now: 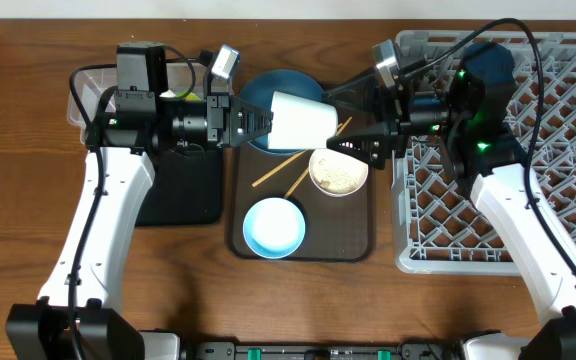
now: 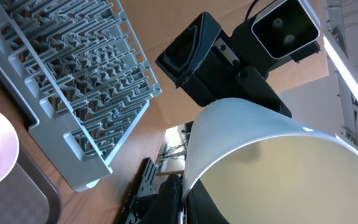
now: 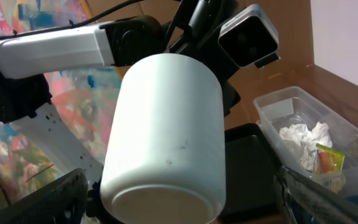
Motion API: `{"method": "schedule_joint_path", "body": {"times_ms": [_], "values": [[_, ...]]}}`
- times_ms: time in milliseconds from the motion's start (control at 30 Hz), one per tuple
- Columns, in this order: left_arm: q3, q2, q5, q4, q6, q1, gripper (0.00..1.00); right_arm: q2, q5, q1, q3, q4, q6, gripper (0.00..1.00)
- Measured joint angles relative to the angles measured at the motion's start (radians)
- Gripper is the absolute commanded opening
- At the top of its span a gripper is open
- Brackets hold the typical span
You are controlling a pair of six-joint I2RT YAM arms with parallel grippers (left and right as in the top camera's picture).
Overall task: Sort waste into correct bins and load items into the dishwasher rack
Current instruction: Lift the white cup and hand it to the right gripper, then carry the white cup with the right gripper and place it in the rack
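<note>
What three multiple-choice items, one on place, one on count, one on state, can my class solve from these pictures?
1. Where is the tissue?
A. in the rack
B. in the clear tub
C. on the black tray

2. How many bowls are in view?
A. one
B. three
C. five

3. What state is the cup in?
A. standing in the rack
B. lying on the black tray
C. held in the air by the left jaws

Key:
1 B: the right wrist view shows it inside the tub.
2 B: dark blue, cream and light blue.
3 C: the left jaws are shut on it, above the dark blue bowl.
</note>
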Motion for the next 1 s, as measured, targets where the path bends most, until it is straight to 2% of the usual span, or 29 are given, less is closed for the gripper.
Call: {"method": "schedule_joint_path", "body": {"times_ms": [367,467,600,900,1000], "values": [[0.000,0.000,0.000,0.000,0.000,0.000,0.06,0.012,-0.006,0.053,0.000,0.000,0.003,0.86],[0.000,0.000,0.000,0.000,0.000,0.000,0.06,0.021,-0.006,0.053,0.000,0.000,0.006,0.81],[0.000,0.000,0.000,0.000,0.000,0.000,0.07,0.023,-0.003,0.053,0.000,0.003,0.009,0.64],[0.000,0.000,-0.008,0.000,-0.002,0.000,0.23,0.023,0.002,0.036,-0.001,0.056,0.041,0.57],[0.000,0.000,-0.009,0.000,-0.003,0.000,0.27,0.023,0.002,0.003,-0.001,0.068,0.072,0.49]]}}
